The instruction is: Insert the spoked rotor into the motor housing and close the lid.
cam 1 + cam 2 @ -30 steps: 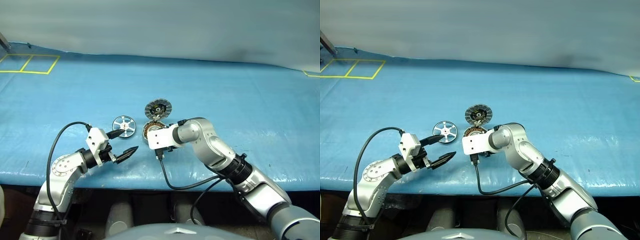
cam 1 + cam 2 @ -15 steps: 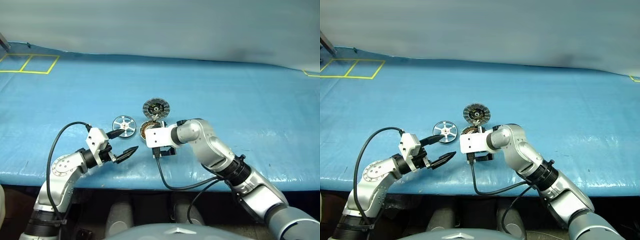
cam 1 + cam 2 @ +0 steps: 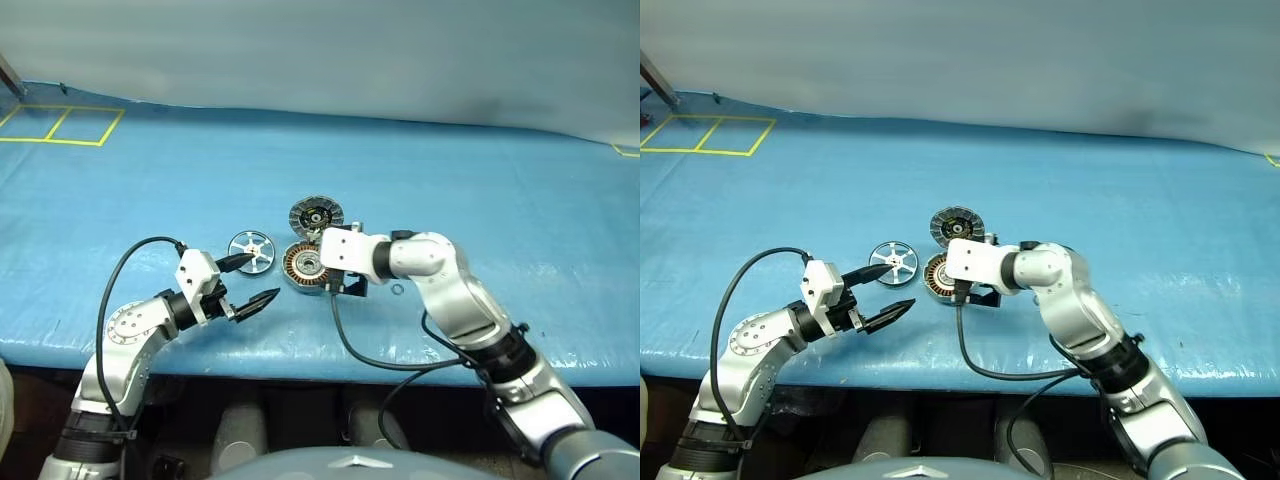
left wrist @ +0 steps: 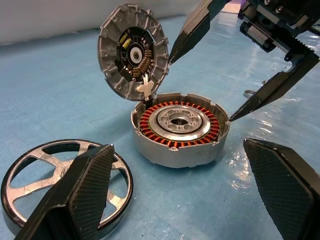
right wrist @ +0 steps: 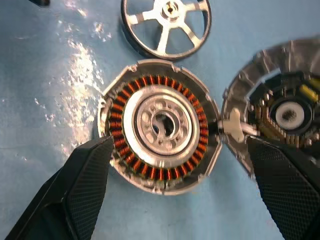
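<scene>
Motor housing [image 3: 304, 267] sits mid-frame on the blue worktop [image 3: 520, 200], lid [image 3: 316, 214] now swung open; right gripper [image 4: 235, 60] has just let go, jaws wide, empty. Spoked rotor [image 3: 249, 250] lies left, uninserted, beside left gripper [image 3: 252, 281], jaws wide, empty.

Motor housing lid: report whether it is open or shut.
Open. The lid stands up on its hinge at the rim of the motor housing, leaving the copper windings exposed; the spoked rotor lies outside.
</scene>
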Action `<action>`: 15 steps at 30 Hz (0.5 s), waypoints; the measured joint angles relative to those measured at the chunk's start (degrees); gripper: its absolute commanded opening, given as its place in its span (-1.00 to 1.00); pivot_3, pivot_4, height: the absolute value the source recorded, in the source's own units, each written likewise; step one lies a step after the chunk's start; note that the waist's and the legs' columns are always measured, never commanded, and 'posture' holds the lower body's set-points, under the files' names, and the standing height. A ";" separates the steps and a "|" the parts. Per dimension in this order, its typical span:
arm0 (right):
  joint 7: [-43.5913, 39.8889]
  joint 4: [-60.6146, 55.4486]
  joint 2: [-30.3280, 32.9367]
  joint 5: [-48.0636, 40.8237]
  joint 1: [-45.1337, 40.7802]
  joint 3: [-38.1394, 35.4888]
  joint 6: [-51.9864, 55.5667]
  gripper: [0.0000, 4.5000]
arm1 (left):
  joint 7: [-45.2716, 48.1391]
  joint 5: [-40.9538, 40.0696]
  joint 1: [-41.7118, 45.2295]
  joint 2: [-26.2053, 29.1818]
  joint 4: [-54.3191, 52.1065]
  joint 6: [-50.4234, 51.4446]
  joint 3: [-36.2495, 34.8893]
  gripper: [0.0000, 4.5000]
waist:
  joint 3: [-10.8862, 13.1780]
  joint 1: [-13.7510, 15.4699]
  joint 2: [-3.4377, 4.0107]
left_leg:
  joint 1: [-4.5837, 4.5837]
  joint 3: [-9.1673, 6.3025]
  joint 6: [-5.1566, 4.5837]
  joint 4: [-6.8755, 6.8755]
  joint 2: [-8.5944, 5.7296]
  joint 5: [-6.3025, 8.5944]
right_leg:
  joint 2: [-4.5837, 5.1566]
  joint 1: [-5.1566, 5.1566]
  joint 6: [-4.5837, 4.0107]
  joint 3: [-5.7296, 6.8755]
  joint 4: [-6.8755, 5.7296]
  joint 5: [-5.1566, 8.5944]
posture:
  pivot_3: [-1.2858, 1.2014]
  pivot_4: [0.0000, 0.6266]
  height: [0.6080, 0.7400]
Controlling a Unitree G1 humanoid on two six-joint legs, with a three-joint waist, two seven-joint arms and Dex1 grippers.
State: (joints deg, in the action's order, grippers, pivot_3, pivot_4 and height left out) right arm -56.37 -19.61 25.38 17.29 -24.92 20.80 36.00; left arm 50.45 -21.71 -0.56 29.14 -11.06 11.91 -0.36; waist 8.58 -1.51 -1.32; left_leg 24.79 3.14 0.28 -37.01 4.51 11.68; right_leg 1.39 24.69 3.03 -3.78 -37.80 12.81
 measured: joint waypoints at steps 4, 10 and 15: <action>4.02 -4.45 -0.52 -4.72 5.92 -8.34 3.18 0.98 | 1.36 -1.14 0.52 0.10 0.18 0.12 0.02 1.00 | 0.01 -0.11 0.00 | -0.05 -0.02 0.00 0.00 0.01 0.00 | -0.01 -0.02 0.08 0.00 -0.01 0.05 | 0.03 -0.52 1.00; 10.88 -8.99 -2.81 -9.93 12.08 -17.27 5.71 0.98 | 3.23 -2.55 1.35 0.11 1.95 0.70 0.03 1.00 | 0.00 -0.22 -0.01 | -0.06 -0.05 0.00 -0.05 0.01 0.00 | -0.01 -0.06 0.24 0.01 -0.01 0.14 | 0.03 -0.52 1.00; 20.57 -8.94 -8.55 -12.60 16.79 -23.23 4.77 0.98 | 4.54 -3.63 2.43 -0.16 3.69 1.07 0.06 1.00 | 0.01 -0.21 0.00 | -0.04 -0.04 0.00 -0.03 0.00 0.00 | -0.01 -0.05 0.24 -0.01 0.00 0.14 | 0.03 -0.52 1.00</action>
State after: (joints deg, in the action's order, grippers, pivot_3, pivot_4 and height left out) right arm -35.80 -28.55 16.84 4.70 -8.13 -2.43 40.77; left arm 54.99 -25.34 1.86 28.98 -7.37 12.98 -0.30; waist 8.58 -1.72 -1.32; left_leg 24.75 3.09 0.28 -37.04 4.51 11.69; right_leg 1.39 24.63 3.27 -3.79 -37.80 12.94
